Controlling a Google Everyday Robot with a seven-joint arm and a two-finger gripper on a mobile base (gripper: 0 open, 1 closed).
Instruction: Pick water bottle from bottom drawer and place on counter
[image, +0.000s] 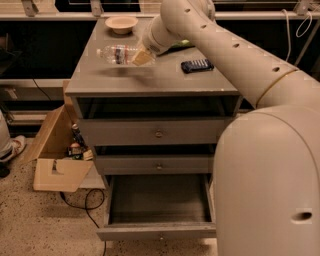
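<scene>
The water bottle (116, 53), clear with a white cap and a dark label band, lies sideways just above the left part of the counter (155, 80). My gripper (139, 58) is opening at the bottle's base end, cap pointing left. The bottom drawer (159, 206) is pulled open below, its dark interior bare.
A tan bowl (122, 23) stands at the counter's back left. A dark blue chip bag (197, 65) lies at the right, a green item (181, 44) behind my arm. An open cardboard box (57, 150) with small dark bottles (77, 141) sits on the floor to the left. My arm's body fills the right.
</scene>
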